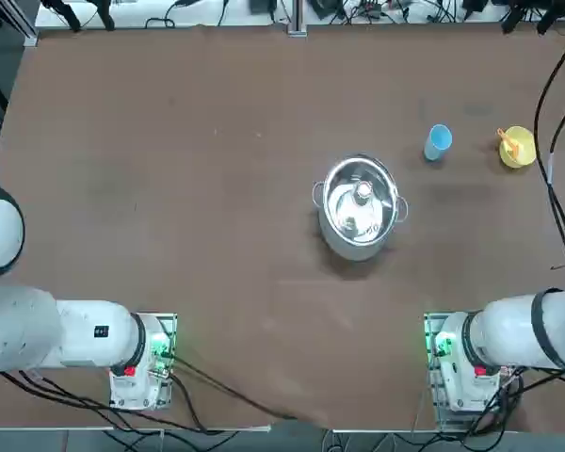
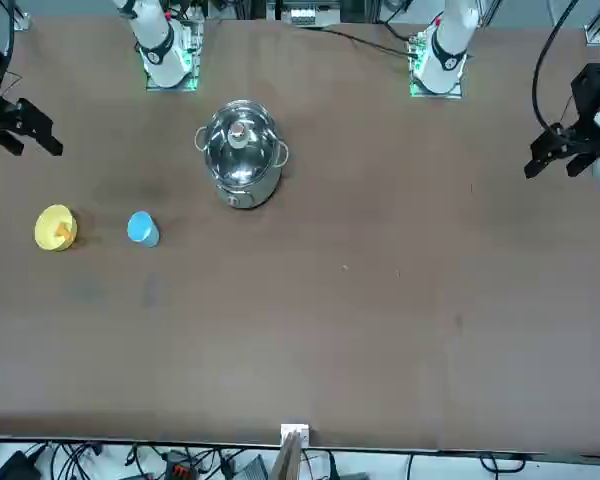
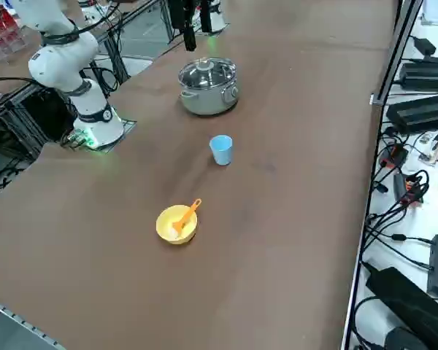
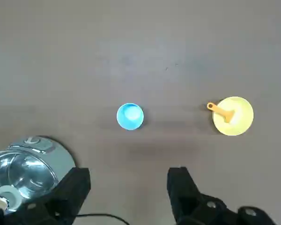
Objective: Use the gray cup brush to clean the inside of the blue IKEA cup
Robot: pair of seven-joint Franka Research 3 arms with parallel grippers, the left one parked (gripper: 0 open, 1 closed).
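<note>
Gripper (image 4: 129, 185) hangs high above the table with fingers spread and empty, looking down on the cup (image 4: 130, 116), upright between pot (image 4: 23, 173) and bowl (image 4: 232, 116). Its wrist view shows those fingers; the brush (image 3: 186, 216) leans in the bowl.

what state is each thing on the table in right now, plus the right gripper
blue IKEA cup: upright, mouth up, empty, standing alone on the table
gray cup brush: lying in the yellow bowl, handle sticking out over the rim, not yet picked up
yellow bowl: upright, holding the brush
steel pot: upright, lid on
right gripper: open, holding nothing, high above the table
</note>
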